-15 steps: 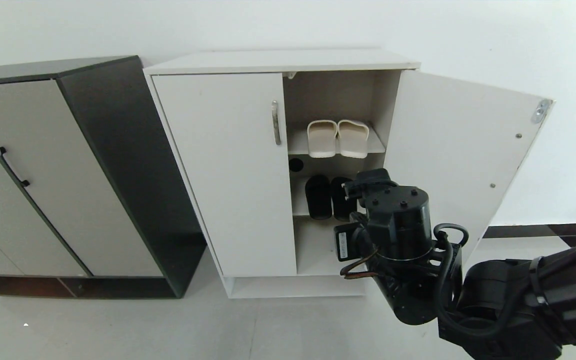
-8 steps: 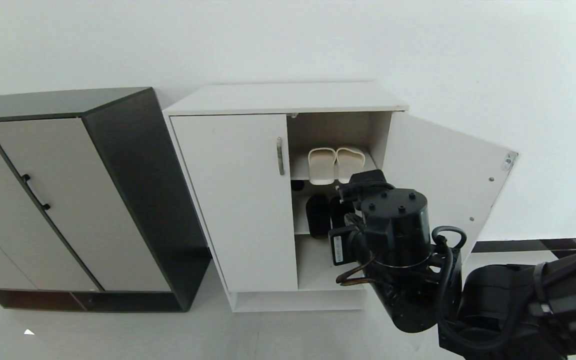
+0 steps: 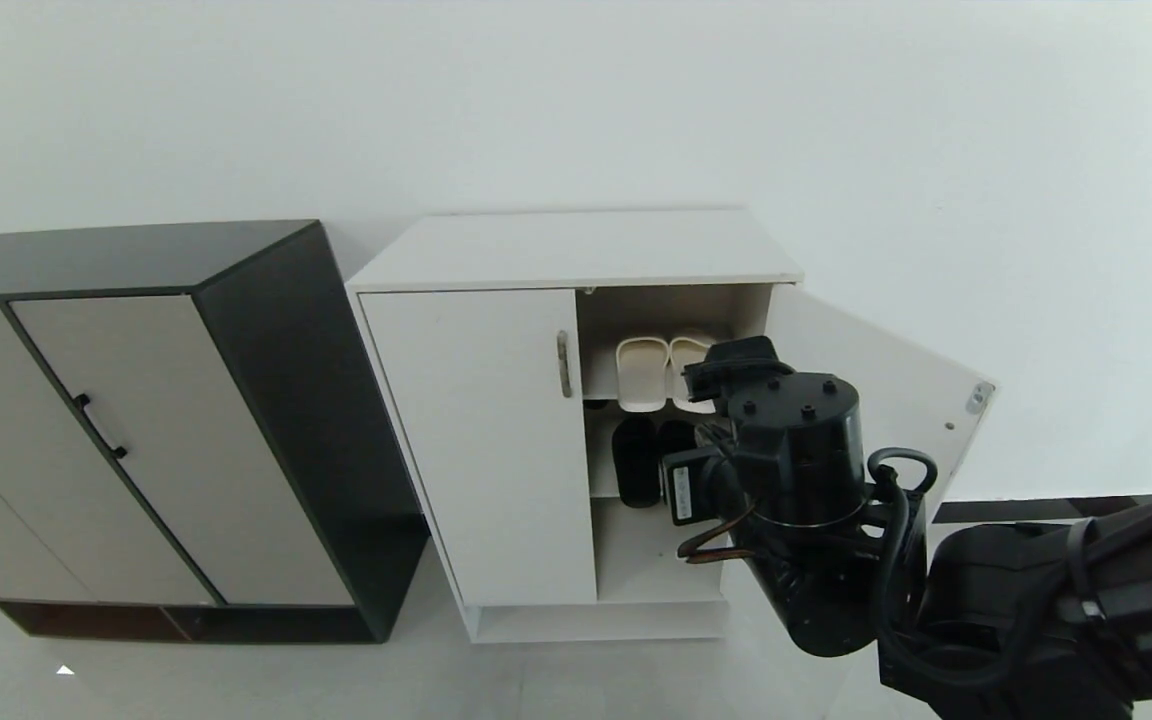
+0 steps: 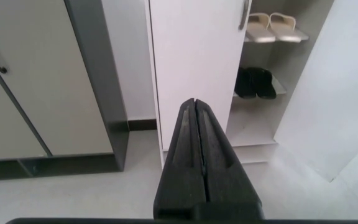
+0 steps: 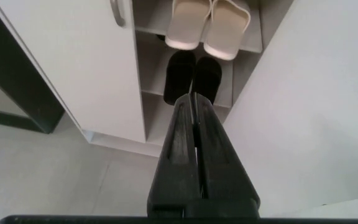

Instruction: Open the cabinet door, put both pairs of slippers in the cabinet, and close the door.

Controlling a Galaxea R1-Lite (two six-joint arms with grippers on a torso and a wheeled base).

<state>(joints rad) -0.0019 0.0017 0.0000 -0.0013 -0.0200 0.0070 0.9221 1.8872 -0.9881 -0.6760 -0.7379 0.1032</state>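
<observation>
Cabinet door point(image 3: 896, 390) wide open; white slippers point(image 3: 644, 372), black slippers point(image 3: 636, 462) on shelves; left gripper point(image 4: 195, 102), right gripper point(image 5: 194, 99) pressed together outside

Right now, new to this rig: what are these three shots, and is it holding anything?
It is a two-armed robot on wheels. The wide shot comes from its head camera, looking down at a white cabinet. The black bulk in front is its right arm. The other two shots come from a camera on each wrist, looking along the left end effector and the right end effector. Both are shut and hold nothing. The cabinet's right door stands open and the left door is shut. Inside, beige slippers lie on the upper shelf and black slippers on the shelf below. A dark cabinet stands beside it, on the robot's left.
</observation>
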